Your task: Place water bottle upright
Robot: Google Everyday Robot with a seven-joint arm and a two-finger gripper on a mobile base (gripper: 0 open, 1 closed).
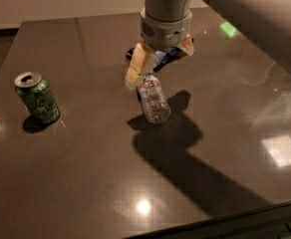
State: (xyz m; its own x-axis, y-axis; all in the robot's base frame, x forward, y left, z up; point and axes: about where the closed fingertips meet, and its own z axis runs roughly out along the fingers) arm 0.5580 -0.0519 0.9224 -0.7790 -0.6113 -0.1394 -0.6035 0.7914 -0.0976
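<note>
The water bottle [153, 99], clear and ribbed, lies on its side on the dark table [85, 183], its base toward me. Its cap end is tucked under my gripper. My gripper [160, 59] hangs just above the far end of the bottle. It is open, with one tan finger [137, 67] to the left of the bottle's neck and the other finger [187, 45] further right and back. It holds nothing.
A green soda can [37, 97] stands upright at the left. A dark blue snack bag [161, 57] lies behind the bottle, mostly hidden by the gripper. The arm's shadow falls to the right of the bottle. The table's front edge [225, 220] is near.
</note>
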